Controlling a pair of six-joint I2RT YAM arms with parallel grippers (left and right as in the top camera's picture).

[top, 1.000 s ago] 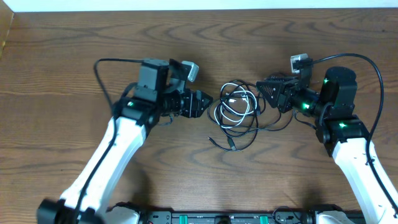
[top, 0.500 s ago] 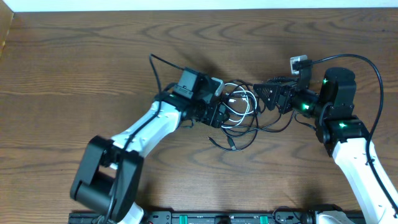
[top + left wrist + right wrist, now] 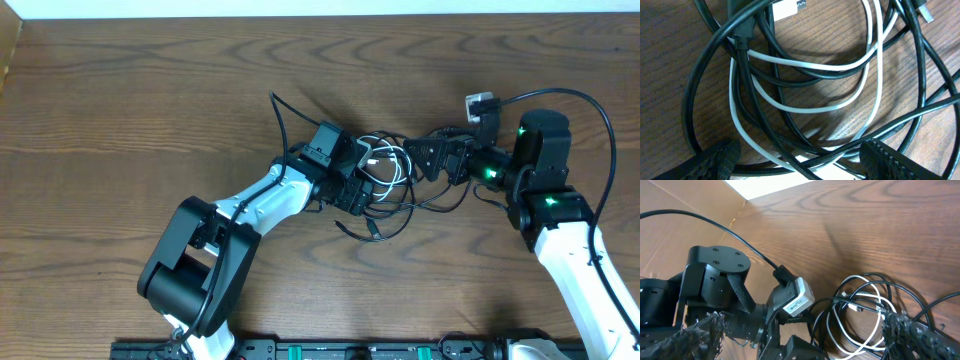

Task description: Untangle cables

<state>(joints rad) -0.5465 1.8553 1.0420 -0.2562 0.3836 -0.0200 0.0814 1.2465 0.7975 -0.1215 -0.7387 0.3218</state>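
- The left gripper [image 3: 362, 188] has swung in from the left and now sits over the left edge of the cables [image 3: 385, 172], which lie tangled at the middle of the surface [image 3: 100, 110].
- Its fingers [image 3: 715, 159] stand wide apart, straddling black loops and the white cable [image 3: 860, 62], gripping nothing.
- The right gripper [image 3: 422, 158], at the tangle's right edge, has spread fully and holds nothing.
- The tangle has barely shifted, so the untangling itself is probably only starting.
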